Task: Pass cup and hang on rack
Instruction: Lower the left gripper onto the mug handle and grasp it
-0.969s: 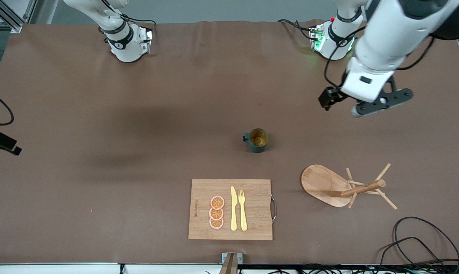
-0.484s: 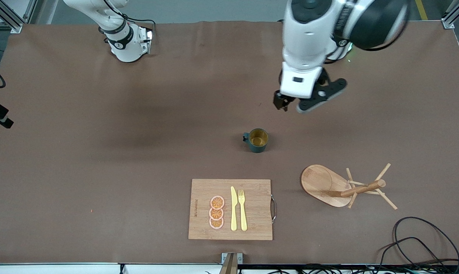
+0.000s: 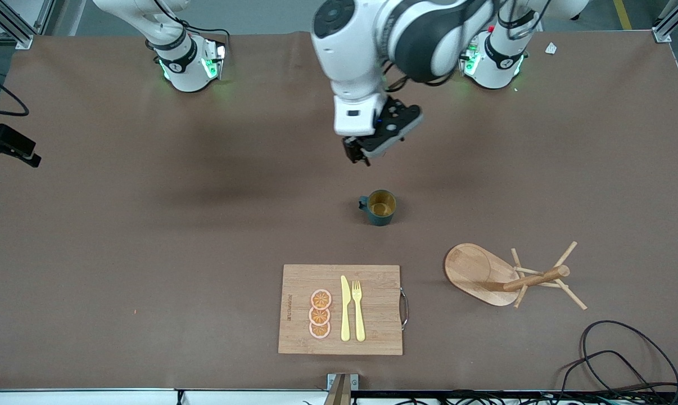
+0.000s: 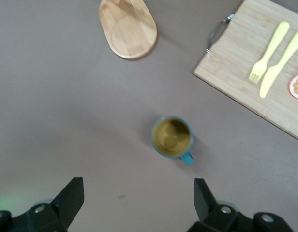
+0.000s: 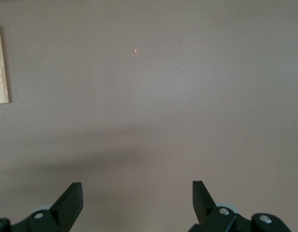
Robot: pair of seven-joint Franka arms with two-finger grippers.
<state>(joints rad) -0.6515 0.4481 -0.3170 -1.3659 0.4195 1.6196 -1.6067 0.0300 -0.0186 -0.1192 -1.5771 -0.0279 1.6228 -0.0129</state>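
The dark teal cup (image 3: 380, 207) with a mustard inside stands upright mid-table, its handle toward the right arm's end. It also shows in the left wrist view (image 4: 172, 137). The wooden rack (image 3: 505, 275) stands nearer the front camera, toward the left arm's end; its oval base shows in the left wrist view (image 4: 127, 29). My left gripper (image 3: 357, 154) hangs open and empty over the bare table beside the cup, and its own view (image 4: 138, 200) shows its jaws wide apart. My right gripper (image 5: 137, 203) is open and empty over bare table at the right arm's end.
A bamboo cutting board (image 3: 378, 337) with a yellow knife, a fork and three orange slices lies near the front edge; it shows in the left wrist view (image 4: 231, 77) and its edge in the right wrist view (image 5: 0, 67). Black cables (image 3: 614, 349) lie near the rack.
My left arm has swung from the left arm's end of the table toward the middle and now hangs close to the cup. The cup and rack have not moved.
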